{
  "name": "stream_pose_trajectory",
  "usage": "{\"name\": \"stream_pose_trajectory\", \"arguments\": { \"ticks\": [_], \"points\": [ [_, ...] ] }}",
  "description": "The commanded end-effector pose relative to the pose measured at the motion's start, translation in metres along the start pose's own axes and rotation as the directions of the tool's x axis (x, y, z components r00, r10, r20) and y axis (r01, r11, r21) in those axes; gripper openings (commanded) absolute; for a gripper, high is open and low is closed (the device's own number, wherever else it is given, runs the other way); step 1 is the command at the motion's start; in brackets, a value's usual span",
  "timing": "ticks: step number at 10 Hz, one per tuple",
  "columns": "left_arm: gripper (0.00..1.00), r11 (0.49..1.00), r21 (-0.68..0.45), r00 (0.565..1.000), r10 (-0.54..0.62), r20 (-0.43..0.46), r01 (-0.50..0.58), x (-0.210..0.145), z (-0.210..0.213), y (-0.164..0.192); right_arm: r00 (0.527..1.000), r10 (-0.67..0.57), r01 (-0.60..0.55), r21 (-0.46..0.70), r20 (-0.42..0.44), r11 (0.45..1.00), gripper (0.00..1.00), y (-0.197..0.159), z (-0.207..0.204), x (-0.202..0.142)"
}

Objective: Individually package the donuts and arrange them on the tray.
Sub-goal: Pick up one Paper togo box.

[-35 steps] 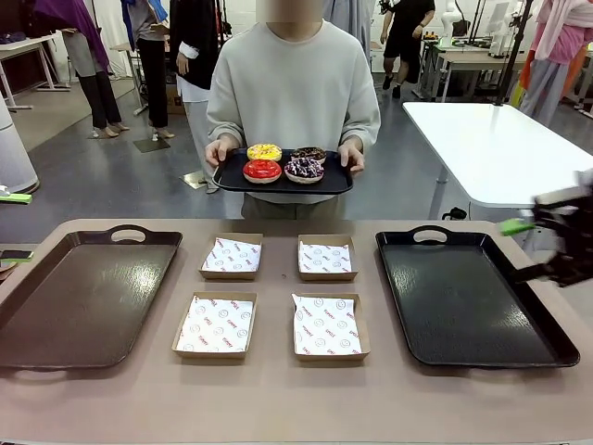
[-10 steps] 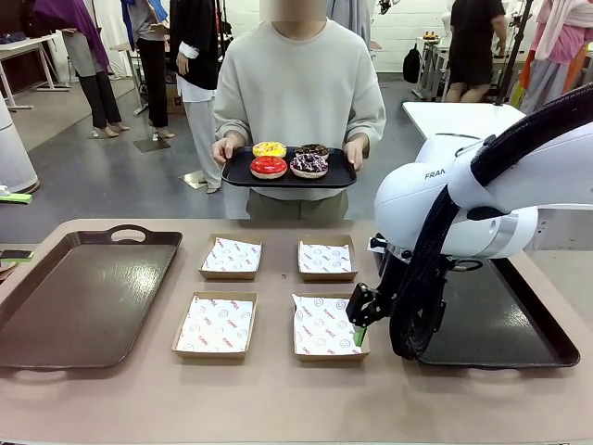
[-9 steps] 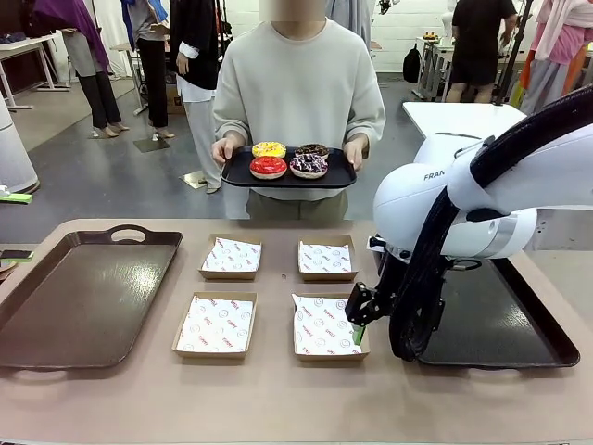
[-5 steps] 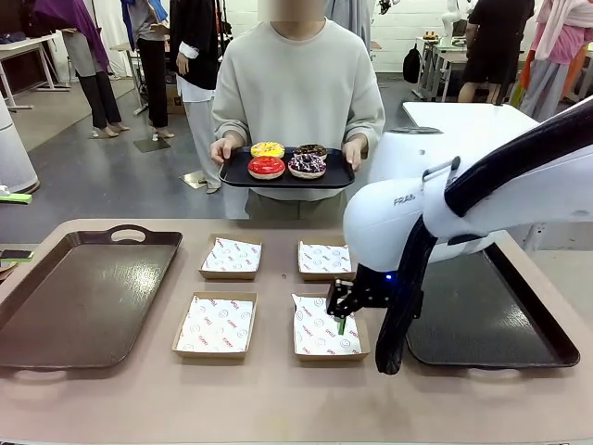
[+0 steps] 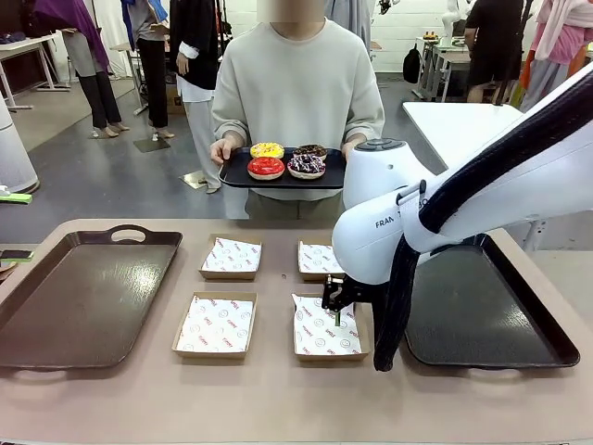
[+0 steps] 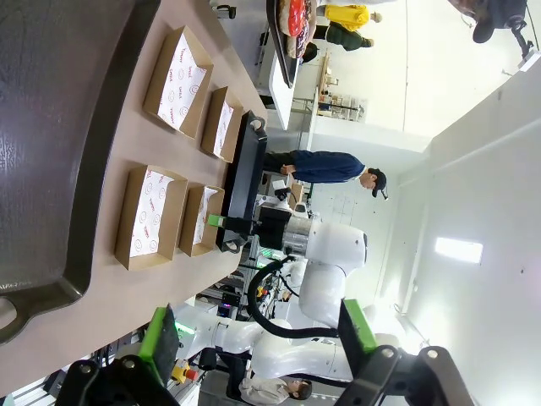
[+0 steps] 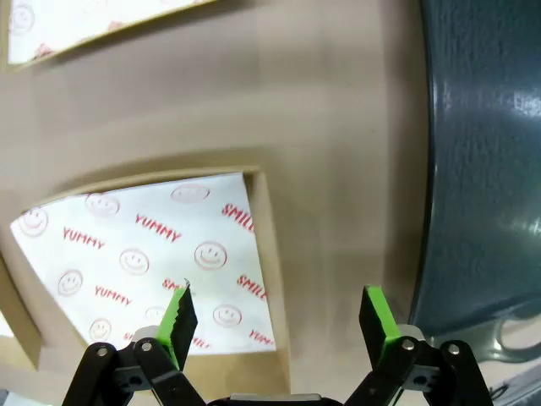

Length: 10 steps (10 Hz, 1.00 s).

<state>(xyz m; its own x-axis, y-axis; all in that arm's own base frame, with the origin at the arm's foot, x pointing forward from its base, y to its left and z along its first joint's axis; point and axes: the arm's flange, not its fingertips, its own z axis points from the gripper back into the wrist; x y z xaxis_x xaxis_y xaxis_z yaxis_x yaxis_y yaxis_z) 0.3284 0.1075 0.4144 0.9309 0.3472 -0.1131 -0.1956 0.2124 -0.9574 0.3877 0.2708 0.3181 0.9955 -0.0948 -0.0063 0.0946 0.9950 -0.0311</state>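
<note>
Donuts [image 5: 285,163]: four on the person's black tray [image 5: 233,177], far side. I judge them light, soft, icing easily marred; take the plain sides. Right gripper [image 7: 275,311] spread astride a paper-lined box [image 7: 144,245] wall; left gripper [image 6: 258,331] spread, empty.

Upper centre, lying flat two-by-two: glossy red donut [image 5: 266,167] front left, purple-white donut [image 5: 306,165] front right, yellow donut [image 5: 267,149] and chocolate donut [image 5: 311,151] behind
</note>
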Motion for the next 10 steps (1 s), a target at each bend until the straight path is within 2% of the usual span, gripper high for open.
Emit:
{"name": "stream_pose_trajectory", "arguments": {
  "ticks": [1,2,3,4,5,10],
  "points": [
    [1.00,1.000,-0.019,1.000,0.003,0.004,-0.003,0.0000,0.0013,-0.0018,1.000,0.002,-0.002,0.017,0.011,1.000,0.41,0.0053,-0.0063,0.0070],
    [1.00,1.000,-0.019,1.000,0.003,0.004,-0.003,0.0000,0.0013,-0.0018,1.000,-0.001,0.001,0.022,0.012,1.000,0.41,0.0054,-0.0056,0.0068],
    [1.00,1.000,-0.019,1.000,0.003,0.004,-0.003,0.0000,0.0013,-0.0018,1.000,0.002,-0.002,0.025,0.015,1.000,0.00,0.0061,-0.0036,0.0063],
    [1.00,1.000,-0.019,1.000,0.003,0.004,-0.003,0.0000,0.0013,-0.0018,1.000,-0.001,0.000,0.028,0.016,1.000,0.36,0.0056,-0.0022,0.0064],
    [1.00,1.000,-0.019,1.000,0.003,0.004,-0.003,0.0000,0.0013,-0.0018,1.000,-0.004,0.003,0.030,0.014,1.000,0.00,0.0045,-0.0023,0.0067],
    [1.00,1.000,-0.019,1.000,0.003,0.004,-0.003,0.0000,0.0013,-0.0018,1.000,-0.009,0.009,0.047,-0.002,0.999,0.00,0.0013,-0.0015,0.0070]
  ]
}}
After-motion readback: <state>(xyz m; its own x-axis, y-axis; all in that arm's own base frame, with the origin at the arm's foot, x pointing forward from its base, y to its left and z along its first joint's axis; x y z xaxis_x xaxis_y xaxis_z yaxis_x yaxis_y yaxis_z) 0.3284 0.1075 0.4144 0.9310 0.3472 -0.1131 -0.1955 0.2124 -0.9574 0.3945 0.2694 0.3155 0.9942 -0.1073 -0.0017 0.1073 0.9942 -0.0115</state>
